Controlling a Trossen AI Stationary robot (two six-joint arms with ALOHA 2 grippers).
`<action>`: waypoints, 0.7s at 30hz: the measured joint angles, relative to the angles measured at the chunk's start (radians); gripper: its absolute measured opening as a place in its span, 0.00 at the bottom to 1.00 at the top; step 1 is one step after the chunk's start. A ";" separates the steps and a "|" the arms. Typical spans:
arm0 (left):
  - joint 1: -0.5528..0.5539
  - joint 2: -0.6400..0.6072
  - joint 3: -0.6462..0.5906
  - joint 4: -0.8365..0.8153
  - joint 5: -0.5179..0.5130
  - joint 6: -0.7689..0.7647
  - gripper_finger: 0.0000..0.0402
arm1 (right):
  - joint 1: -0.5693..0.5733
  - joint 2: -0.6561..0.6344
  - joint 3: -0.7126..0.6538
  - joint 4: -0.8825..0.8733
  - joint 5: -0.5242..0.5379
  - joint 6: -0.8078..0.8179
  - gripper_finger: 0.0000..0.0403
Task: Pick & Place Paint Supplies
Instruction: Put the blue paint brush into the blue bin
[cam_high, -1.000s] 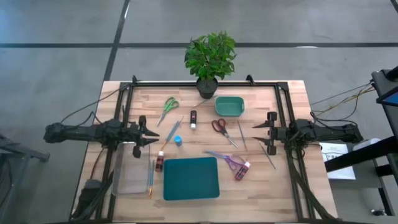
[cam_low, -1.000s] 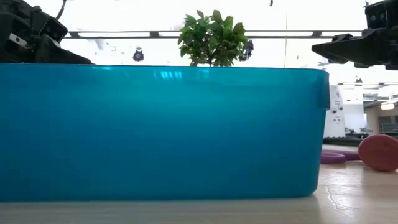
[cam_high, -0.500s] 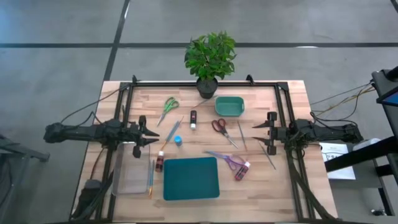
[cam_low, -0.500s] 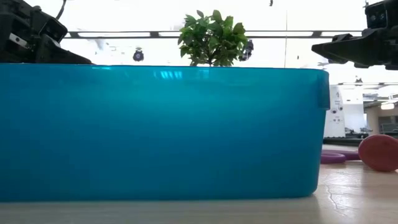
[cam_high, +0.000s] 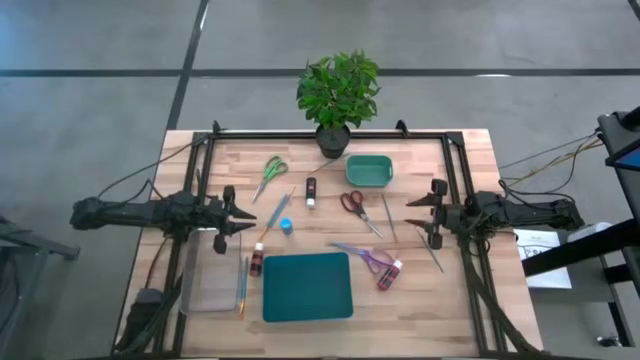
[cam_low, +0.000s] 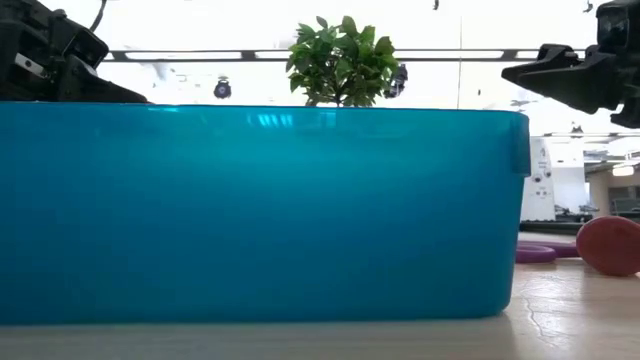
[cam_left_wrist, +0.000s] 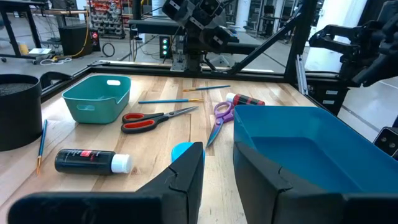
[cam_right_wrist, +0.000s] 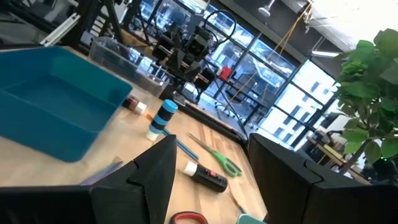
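High view, wooden table (cam_high: 470, 300):

- Left gripper (cam_high: 238, 219), at the left edge of the table: we find its fingers spread, holding nothing, above a clear plastic tray (cam_high: 211, 278).
- Right gripper (cam_high: 418, 218), at the right edge: fingers spread, holding nothing, raised off the table.
- Large teal bin (cam_high: 307, 286), lower centre. In the low view its wall (cam_low: 260, 210) fills most of the frame.
- Small teal basket (cam_high: 368, 170), upper centre right, just below a potted plant (cam_high: 337, 92).
- Black paint bottle (cam_high: 311, 192), white cap, lying at centre, left of the red-handled scissors (cam_high: 351, 203).
- Blue paint bottle (cam_high: 285, 227), just below and left of the black one.
- Dark red paint bottle (cam_high: 257, 259), touching or just beside the bin's left edge; we cannot tell which.
- Pinkish-red paint bottle (cam_high: 390, 273), right of the bin, beside the purple scissors (cam_high: 363, 256).
- Green scissors (cam_high: 270, 174), upper left.
- Orange-handled brush (cam_high: 243, 286), lower left, between tray and bin.
- Thin brush (cam_high: 277, 215), slanting through the centre left.
- Two thin brushes near the right gripper: one (cam_high: 387, 216) right of the red scissors, one (cam_high: 431, 254) lower right.
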 joint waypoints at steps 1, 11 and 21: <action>0.000 0.000 0.000 0.000 0.000 0.000 0.24 | 0.000 0.001 0.000 0.002 -0.004 0.009 0.49; 0.000 0.000 0.000 0.000 0.000 0.000 0.25 | 0.000 0.005 0.000 0.055 -0.102 0.794 0.49; 0.002 0.000 0.000 0.005 -0.050 0.017 0.25 | 0.000 0.005 0.000 0.523 -0.097 1.057 0.49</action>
